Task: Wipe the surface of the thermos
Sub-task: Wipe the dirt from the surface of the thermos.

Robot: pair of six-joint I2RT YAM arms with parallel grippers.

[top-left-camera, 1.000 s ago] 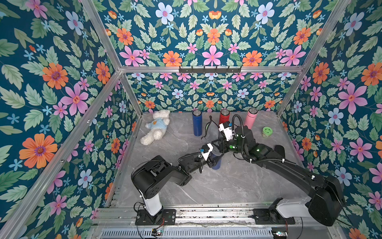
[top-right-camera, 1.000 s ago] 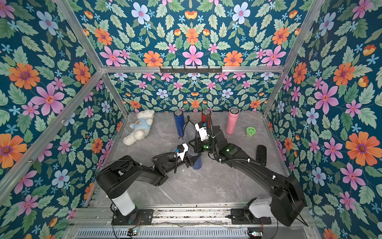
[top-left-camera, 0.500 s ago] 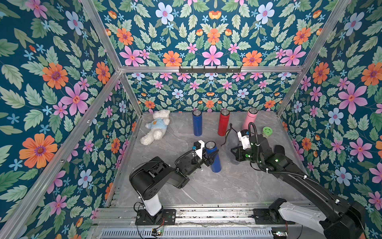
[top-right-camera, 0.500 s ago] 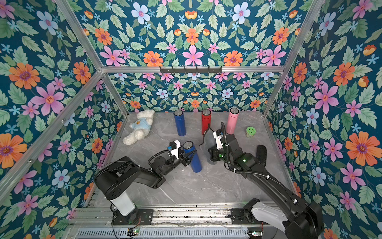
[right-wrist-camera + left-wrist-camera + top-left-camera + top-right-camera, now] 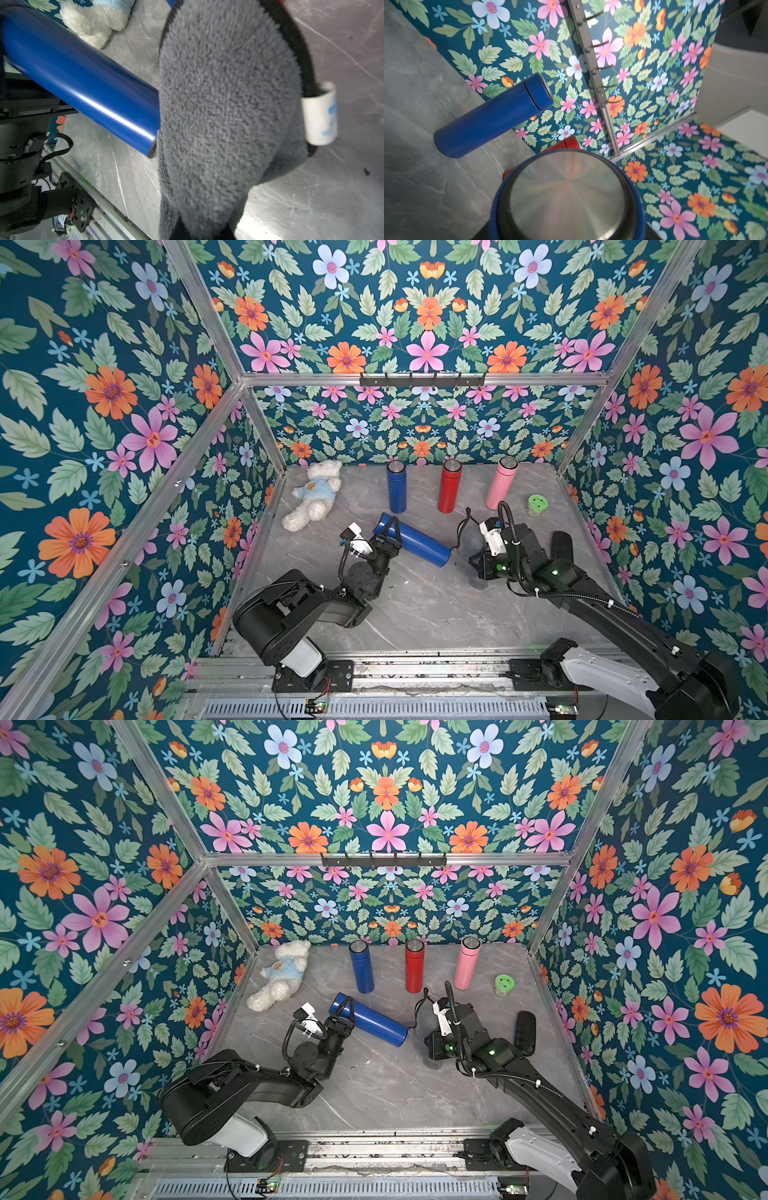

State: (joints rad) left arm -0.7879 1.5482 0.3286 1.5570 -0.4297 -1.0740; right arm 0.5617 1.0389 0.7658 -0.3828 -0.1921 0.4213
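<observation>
The blue thermos (image 5: pixel 415 542) is held off upright, its long axis nearly level and running on a slant in both top views. Its lid end sits in front of the red thermos (image 5: pixel 450 486) and to that flask's left. Its base end points to a spot straight in front of the red thermos. In the left wrist view the steel lid top (image 5: pixel 566 193) fills the lower part, blurred at its edge.

The left gripper (image 5: pixel 390 531) is clamped across the body just behind the lid, one finger on each side. Whether the base rests on the grey table (image 5: pixel 415 614) cannot be told.

Just beyond the base hangs a grey cloth (image 5: pixel 224 104), pinched in the closed right gripper (image 5: pixel 473 556), in front of the red thermos and slightly to its right. The cloth hides the fingertips and overlaps the base in the right wrist view; contact cannot be told. A white tag (image 5: pixel 320 114) on it carries blue print too blurred to read.

Left of the red thermos stands a blue bottle (image 5: pixel 396 488), then a teddy bear (image 5: pixel 311 499) whose shirt emblem is unreadable. To its right stands a pink bottle (image 5: pixel 502 483).
</observation>
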